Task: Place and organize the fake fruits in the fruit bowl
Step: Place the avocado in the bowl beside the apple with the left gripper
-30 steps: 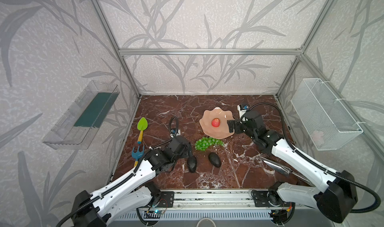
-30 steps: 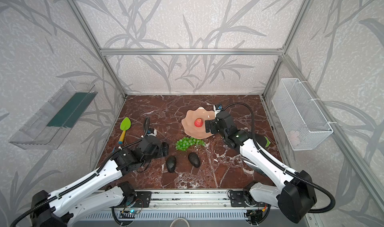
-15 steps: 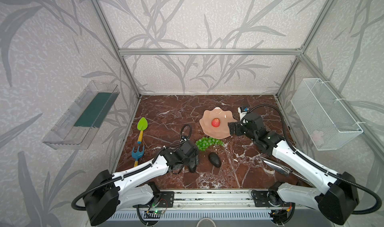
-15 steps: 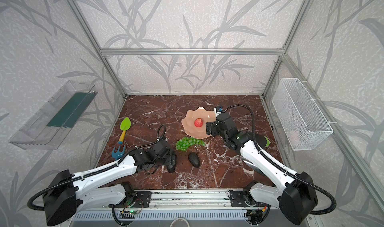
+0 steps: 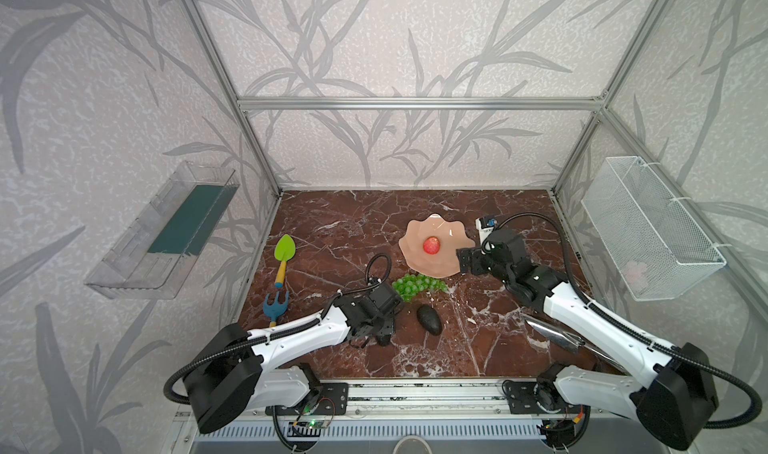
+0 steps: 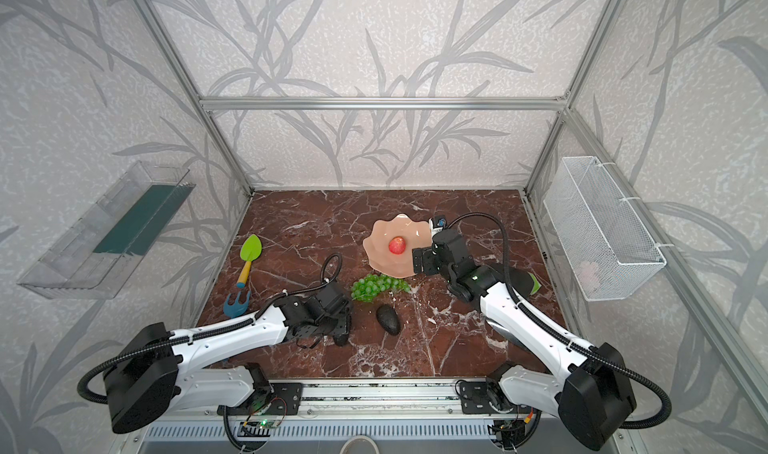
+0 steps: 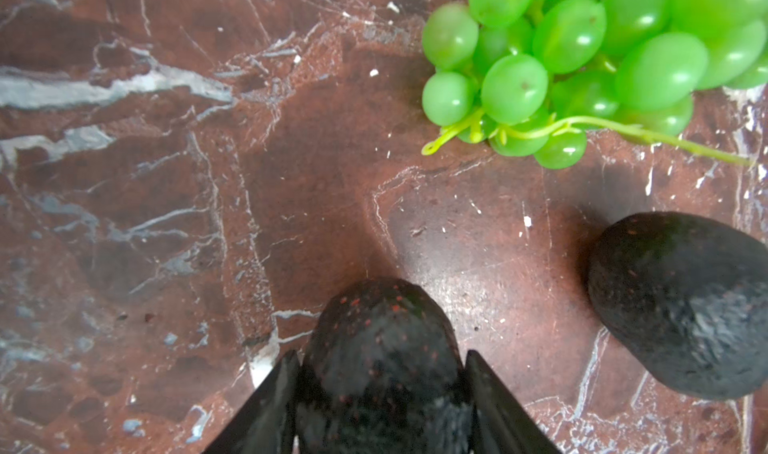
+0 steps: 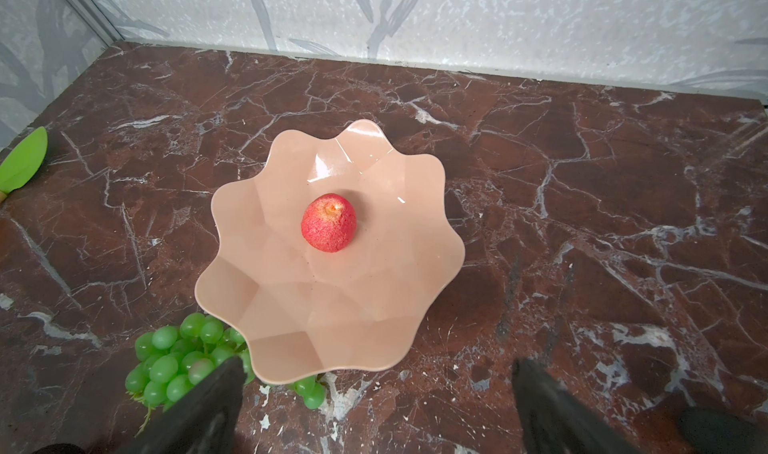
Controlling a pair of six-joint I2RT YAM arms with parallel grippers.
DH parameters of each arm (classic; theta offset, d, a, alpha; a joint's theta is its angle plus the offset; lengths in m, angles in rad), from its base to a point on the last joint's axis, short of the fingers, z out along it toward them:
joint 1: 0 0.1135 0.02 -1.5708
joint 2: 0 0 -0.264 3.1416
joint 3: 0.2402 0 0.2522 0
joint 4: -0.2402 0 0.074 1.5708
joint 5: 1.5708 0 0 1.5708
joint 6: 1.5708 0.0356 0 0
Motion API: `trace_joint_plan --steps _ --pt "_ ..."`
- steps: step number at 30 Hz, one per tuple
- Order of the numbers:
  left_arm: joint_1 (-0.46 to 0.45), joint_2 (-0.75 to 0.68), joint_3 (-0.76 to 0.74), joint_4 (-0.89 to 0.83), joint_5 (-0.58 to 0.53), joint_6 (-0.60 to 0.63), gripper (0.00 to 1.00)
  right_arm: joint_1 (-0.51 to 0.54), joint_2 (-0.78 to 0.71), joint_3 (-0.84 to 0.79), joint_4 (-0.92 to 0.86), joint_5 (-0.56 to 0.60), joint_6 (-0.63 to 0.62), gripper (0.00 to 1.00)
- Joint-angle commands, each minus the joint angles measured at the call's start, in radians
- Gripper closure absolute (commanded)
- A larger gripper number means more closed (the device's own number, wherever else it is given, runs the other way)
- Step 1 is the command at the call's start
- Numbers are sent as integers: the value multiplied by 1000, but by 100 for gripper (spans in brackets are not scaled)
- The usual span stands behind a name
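Left pincer (image 7: 381, 356) is closing on an avocado (image 7: 378, 319), fingers around both its sides, and it's sitting low on the counter (image 5: 332, 223). That one's lying farthest from the bowl (image 5: 436, 267), out past the grapes (image 5: 411, 285). The other avocado (image 5: 429, 319) is lying loose, also past the grapes from the bowl. The grapes are tucking right up against the bowl's rim. The apple (image 5: 431, 246) is sitting dead centre in the bowl. Right pincer (image 8: 378, 365) is hanging spread wide with nothing in it, just beside the bowl's rim.

Apple (image 5: 432, 246) in bowl (image 5: 419, 265) (grapes (image 5: 415, 286) before it).
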Motion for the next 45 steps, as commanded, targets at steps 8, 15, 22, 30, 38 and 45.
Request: trace_joint_plan --steps 8,15,22,30,38,45 --pt "10 -104 143 -39 -88 145 47 -4 -45 -24 10 22 17 1" --pt "125 103 468 5 22 372 47 -14 -152 -72 -52 59 30 1" --pt "163 458 841 -26 156 507 48 -21 -296 -131 -155 91 67 1" --pt "152 749 1141 -97 243 561 49 -23 -358 -181 -201 89 111 1" --pt "127 952 1346 -193 198 602 49 -27 -342 -189 -186 78 116 1" --pt "126 1044 1414 -207 168 596 48 -27 -323 -203 -158 43 134 1"
